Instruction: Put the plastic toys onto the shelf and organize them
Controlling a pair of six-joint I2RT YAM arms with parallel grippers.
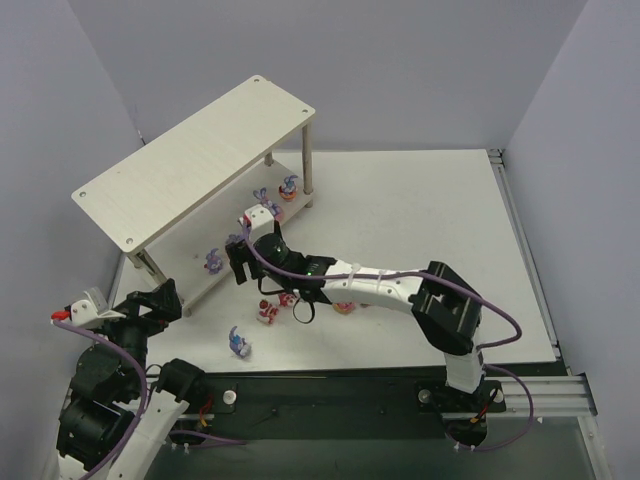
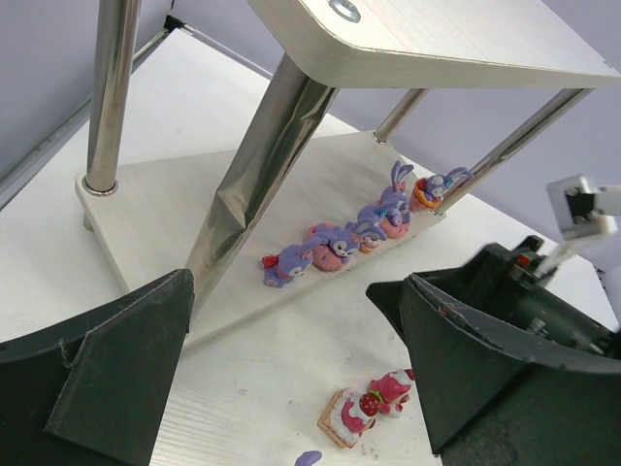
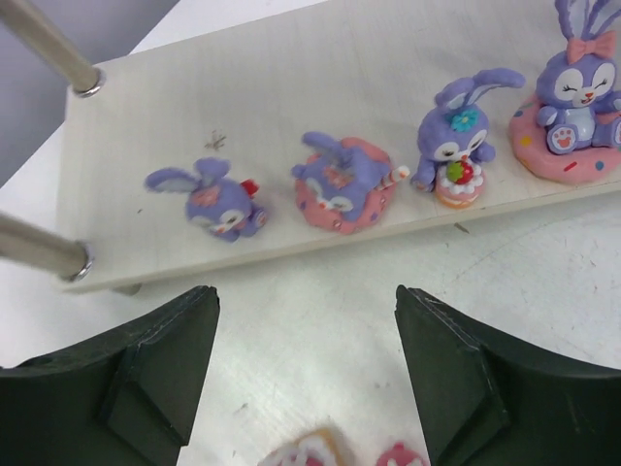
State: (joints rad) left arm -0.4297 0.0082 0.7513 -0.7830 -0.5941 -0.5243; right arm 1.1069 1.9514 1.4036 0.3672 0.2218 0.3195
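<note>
No legible text, label, brand or number; none on the shelf [image 1: 190,165] or the plastic toys [image 3: 342,182].

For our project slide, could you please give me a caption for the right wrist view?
Open right tool hovers before four purple bunnies lined along the lower shelf board near its front edge.

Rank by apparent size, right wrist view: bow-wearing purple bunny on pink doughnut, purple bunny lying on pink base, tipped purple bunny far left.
1. bow-wearing bunny
2. bunny lying on pink base, narrowly
3. tipped bunny
</note>
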